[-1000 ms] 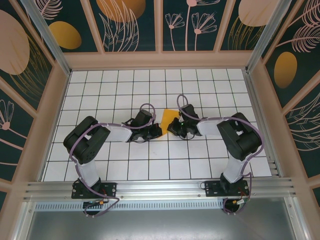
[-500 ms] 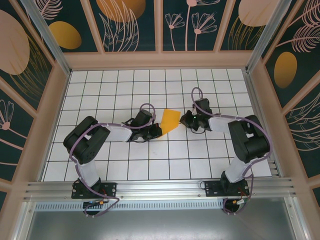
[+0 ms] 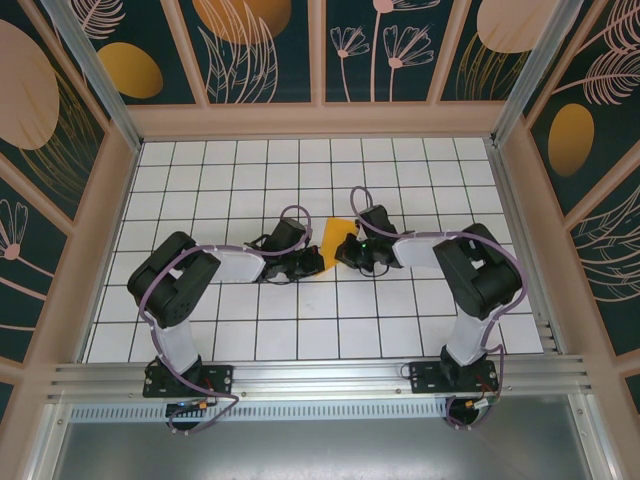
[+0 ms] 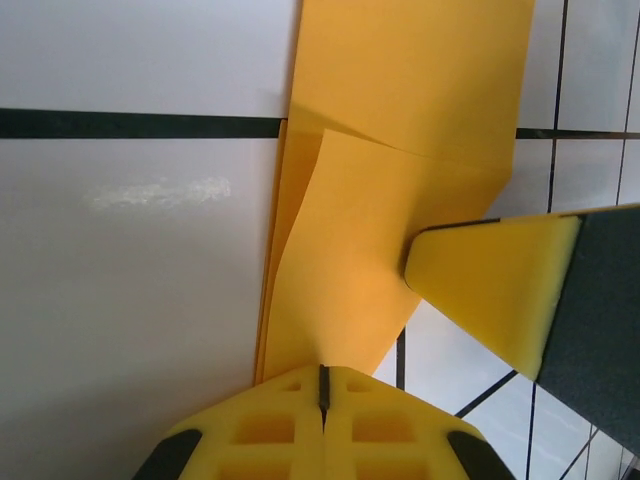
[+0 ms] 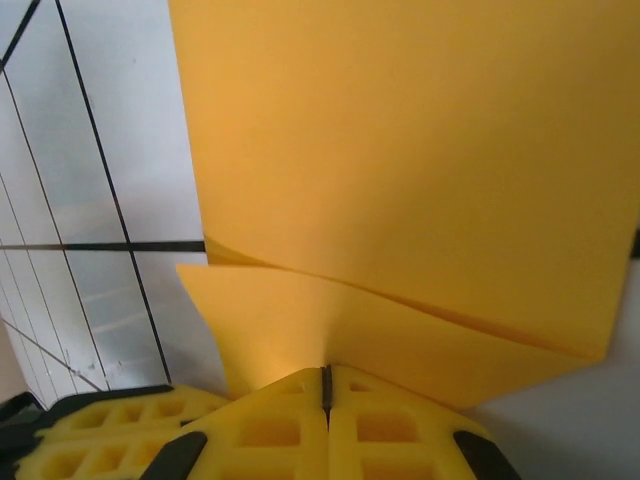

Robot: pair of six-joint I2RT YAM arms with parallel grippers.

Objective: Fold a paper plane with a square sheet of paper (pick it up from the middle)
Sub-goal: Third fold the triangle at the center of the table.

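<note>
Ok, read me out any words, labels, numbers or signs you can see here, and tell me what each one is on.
No readable text. The square sheet of paper is plain orange-yellow, the floral panels carry painted shapes without lettering, and the table bears just grid lines. Any marking on the arm bases is too small to read.

Counts, top view.
- Paper: one square sheet of paper [image 3: 330, 238], orange-yellow and creased, at table centre.
- Arms: two. The left arm [image 3: 175, 285] has its base at 7 o'clock, the right arm [image 3: 480, 275] at 5 o'clock.
- Grippers: two. The left gripper [image 3: 316, 264] is at the sheet's 8 o'clock, the right gripper [image 3: 345, 250] at its 4 o'clock.
- Yellow fingers [image 4: 270, 430]: two per gripper, four total.
- Purple cables [image 3: 293, 211]: two, one per arm.
- Table [image 3: 250, 170]: one, white grid.
- Painted orange ovals [image 3: 130, 70] on the walls: three, at 10, 12 and 2 o'clock.
- Wall panels run out of view, so they were not counted.
</note>
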